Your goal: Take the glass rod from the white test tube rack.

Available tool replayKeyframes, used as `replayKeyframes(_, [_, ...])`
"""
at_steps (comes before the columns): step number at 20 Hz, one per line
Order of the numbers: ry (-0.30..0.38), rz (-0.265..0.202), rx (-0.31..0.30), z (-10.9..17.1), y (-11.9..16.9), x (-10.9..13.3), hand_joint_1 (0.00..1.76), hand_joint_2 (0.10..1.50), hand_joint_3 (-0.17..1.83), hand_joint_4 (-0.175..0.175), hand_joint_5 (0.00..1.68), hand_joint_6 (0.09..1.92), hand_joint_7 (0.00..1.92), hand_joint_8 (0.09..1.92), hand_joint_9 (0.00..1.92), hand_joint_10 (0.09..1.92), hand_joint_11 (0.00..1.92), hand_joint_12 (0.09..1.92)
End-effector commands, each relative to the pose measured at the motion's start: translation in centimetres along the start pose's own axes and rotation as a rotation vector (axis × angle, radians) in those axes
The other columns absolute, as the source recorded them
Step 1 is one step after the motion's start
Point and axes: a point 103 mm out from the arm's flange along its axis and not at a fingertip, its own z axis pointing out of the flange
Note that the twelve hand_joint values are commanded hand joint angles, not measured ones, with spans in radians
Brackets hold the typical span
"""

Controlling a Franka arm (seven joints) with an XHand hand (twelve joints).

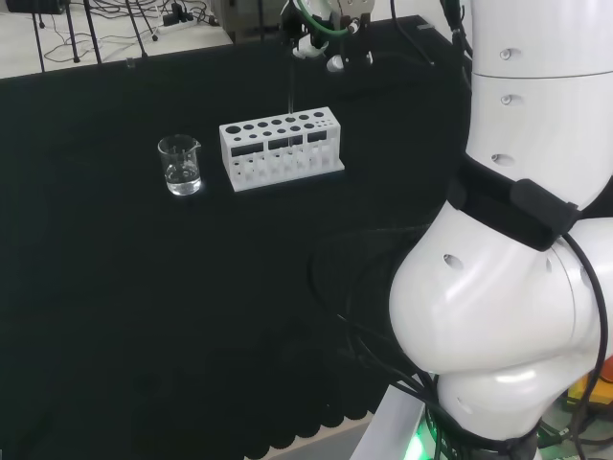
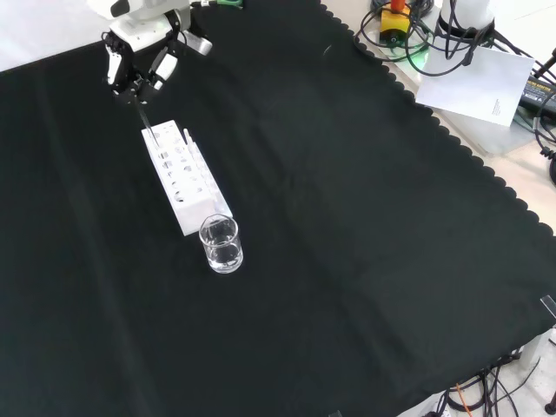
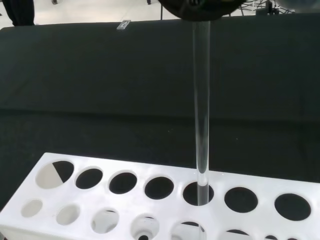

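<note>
The white test tube rack (image 1: 281, 148) stands on the black cloth, also seen in the front view as the rack (image 2: 184, 176). A clear glass rod (image 3: 201, 115) stands upright with its lower end in one of the rack's holes (image 3: 198, 194). In the head view the rod (image 1: 290, 86) rises thin from the rack up to the hand (image 1: 330, 34). The hand (image 2: 139, 62) hovers above the rack's far end, its fingers curled and pinched on the rod's top. The dark fingertips (image 3: 200, 9) close round the rod's upper end in the wrist view.
A small glass beaker (image 1: 180, 165) with a little clear liquid stands left of the rack in the head view, and as the beaker (image 2: 221, 244) just in front of the rack in the front view. The arm's white links (image 1: 517, 240) stand at the head view's right.
</note>
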Motion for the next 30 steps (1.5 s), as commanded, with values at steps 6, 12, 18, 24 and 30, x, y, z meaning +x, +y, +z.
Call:
replayKeyframes(6, [-0.049,0.029,0.024,0.6,1.1,-0.6,1.31,0.87,0.26,-0.175,1.13,0.6,1.38,0.59,1.74,0.2,1.68,0.39])
replayKeyframes(12, [-0.036,-0.015,0.031,-2.3,-0.4,1.2,1.3,0.98,0.12,-0.175,1.1,0.53,1.22,0.91,1.84,0.29,1.73,0.36])
replayKeyframes(18, [-0.021,-0.04,0.076,-5.2,-1.6,3.4,1.3,1.0,0.09,-0.175,1.11,0.52,1.21,0.93,1.85,0.3,1.73,0.36])
replayKeyframes(24, [-0.106,0.036,0.138,-6.8,-2.1,3.5,1.3,1.0,0.08,-0.175,1.11,0.52,1.21,0.93,1.85,0.3,1.73,0.36])
replayKeyframes(30, [-0.113,0.053,0.124,-10.0,-3.1,5.1,1.3,1.0,0.08,-0.175,1.11,0.51,1.22,0.92,1.85,0.3,1.73,0.36])
